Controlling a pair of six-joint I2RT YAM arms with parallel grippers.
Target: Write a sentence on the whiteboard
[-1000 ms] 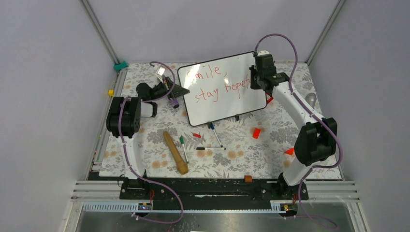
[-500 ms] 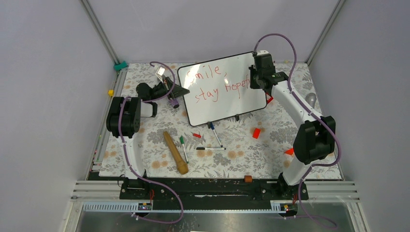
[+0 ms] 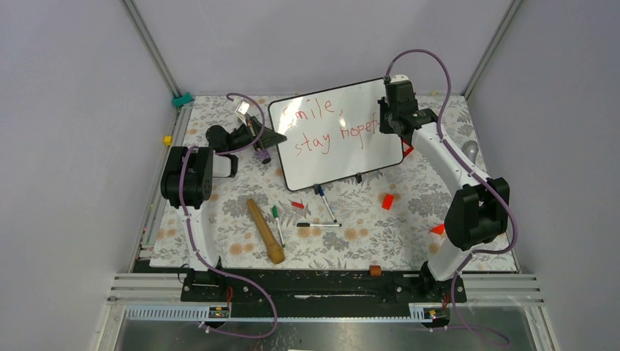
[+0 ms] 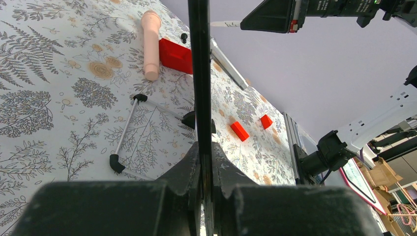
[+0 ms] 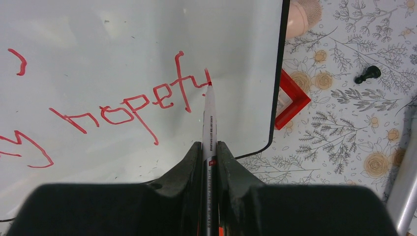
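Plain grey walls (image 3: 73, 110) w/ alu frame posts (image 3: 150, 45) around floral tablecloth (image 3: 409, 234).

The right pincer (image 5: 209, 147) grips a marker (image 5: 210, 115) w/ red tip on the whiteboard (image 5: 123, 44), ending the sentence (image 5: 137, 105) at "hopefu".

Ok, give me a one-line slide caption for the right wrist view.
Right pincer holds a marker, its tip at the whiteboard, with the sentence written just past "hopef".

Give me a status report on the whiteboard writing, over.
Left gripper shut on the whiteboard frame. Right gripper shut on the marker, tip at the board. Sentence at "hopef", next letter begun. Nothing blocking the tip.
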